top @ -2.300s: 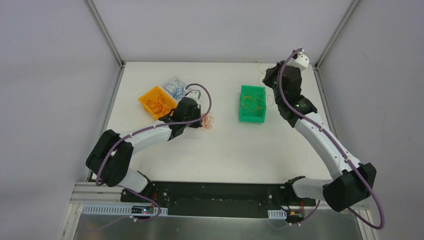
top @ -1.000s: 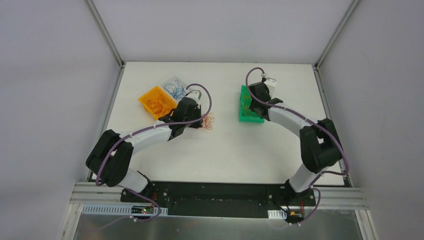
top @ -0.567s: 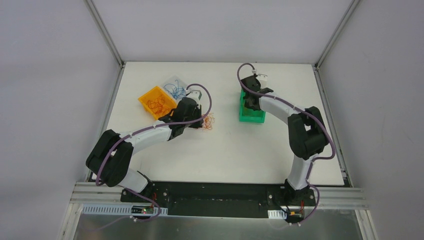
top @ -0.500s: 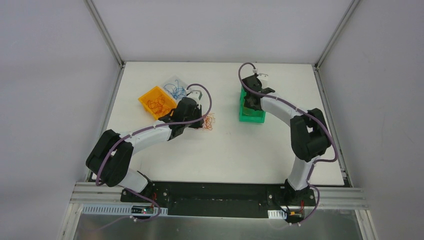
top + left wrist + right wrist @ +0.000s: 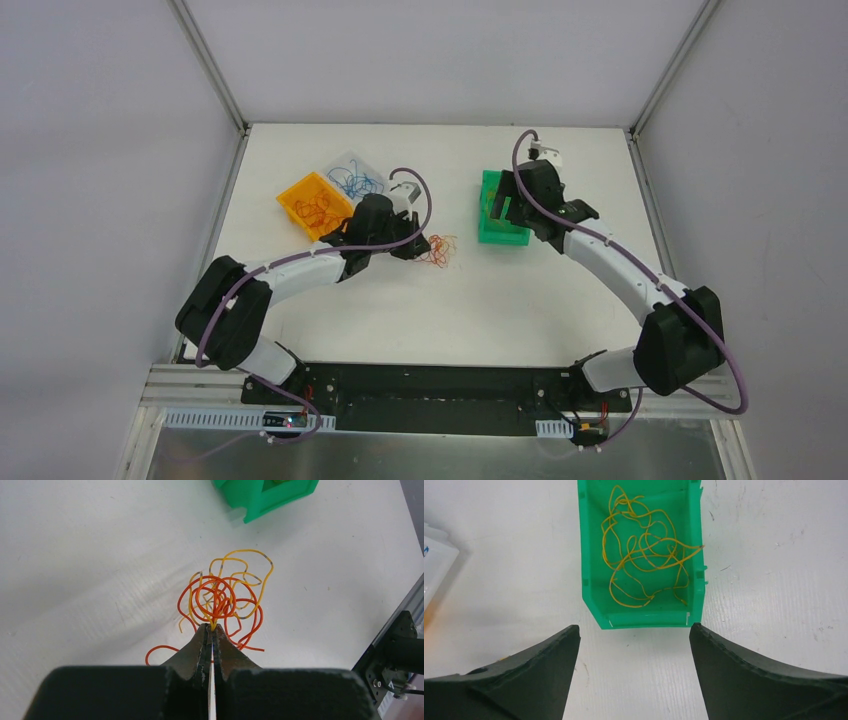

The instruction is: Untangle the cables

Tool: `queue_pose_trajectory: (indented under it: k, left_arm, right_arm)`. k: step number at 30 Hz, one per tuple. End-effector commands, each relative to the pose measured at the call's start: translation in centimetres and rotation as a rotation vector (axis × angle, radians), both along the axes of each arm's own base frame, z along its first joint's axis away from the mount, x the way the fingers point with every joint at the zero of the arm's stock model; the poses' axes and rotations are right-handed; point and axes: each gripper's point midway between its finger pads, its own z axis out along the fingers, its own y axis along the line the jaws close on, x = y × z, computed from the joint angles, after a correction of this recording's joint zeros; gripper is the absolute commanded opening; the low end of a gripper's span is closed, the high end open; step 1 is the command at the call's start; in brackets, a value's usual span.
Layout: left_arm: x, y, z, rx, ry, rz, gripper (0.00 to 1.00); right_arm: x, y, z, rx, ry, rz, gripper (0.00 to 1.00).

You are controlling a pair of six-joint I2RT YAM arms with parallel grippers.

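Note:
A tangle of orange-red and yellow cables (image 5: pixel 225 597) lies on the white table right of the left arm, seen from above as the cable tangle (image 5: pixel 438 250). My left gripper (image 5: pixel 211 627) is shut on strands at the tangle's near edge; from above the left gripper (image 5: pixel 410 243) sits just left of it. My right gripper (image 5: pixel 634 627) is open and empty, hovering before the green bin (image 5: pixel 644 619). Loose yellow cables (image 5: pixel 646 555) lie inside that bin. From above, the right gripper (image 5: pixel 505 207) hangs over the green bin (image 5: pixel 500 238).
An orange bin (image 5: pixel 305 190) holding orange-red cables and a clear tray (image 5: pixel 352 165) with blue cables (image 5: pixel 355 183) sit at the back left, just behind the left arm. The tray's corner (image 5: pixel 434 562) shows at the left of the right wrist view. The green bin's corner (image 5: pixel 265 497) is beyond the tangle.
My right gripper opened over the green bin and pulled back, leaving yellow cable in it. The left gripper, still shut, dragged the tangle to the right.

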Motion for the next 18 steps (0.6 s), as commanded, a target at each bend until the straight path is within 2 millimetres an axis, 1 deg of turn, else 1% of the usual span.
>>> queue_pose_trajectory:
  k: [1, 5, 9, 10, 13, 14, 18]
  left_arm:
    - [-0.2, -1.3, 1.2, -0.056, -0.037, -0.064, 0.00]
    - [-0.3, -1.3, 1.3, -0.057, -0.043, -0.074, 0.00]
    - [-0.3, -1.3, 1.4, -0.056, -0.045, -0.075, 0.00]
    - [-0.3, -1.3, 1.4, -0.057, -0.045, -0.074, 0.00]
    - [-0.3, -1.2, 1.4, -0.056, -0.046, -0.073, 0.00]
    - [-0.3, -1.2, 1.5, -0.055, -0.048, -0.072, 0.00]
    - [-0.3, -1.3, 1.4, -0.053, -0.046, -0.073, 0.00]
  right_arm:
    - [0.1, 0.9, 0.1, 0.017, 0.006, 0.035, 0.84]
    - [-0.1, 1.4, 0.0, 0.053, 0.006, 0.045, 0.82]
    - [0.2, 0.6, -0.8, 0.030, 0.003, 0.012, 0.82]
    - [0.4, 0.4, -0.7, 0.024, 0.003, -0.004, 0.82]
    - [1.6, -0.6, -0.1, 0.049, -0.001, -0.081, 0.77]
    - [2.1, -1.2, 0.0, 0.067, 0.004, -0.116, 0.76]
    - [3.3, -2.2, 0.6, 0.148, 0.008, -0.197, 0.76]
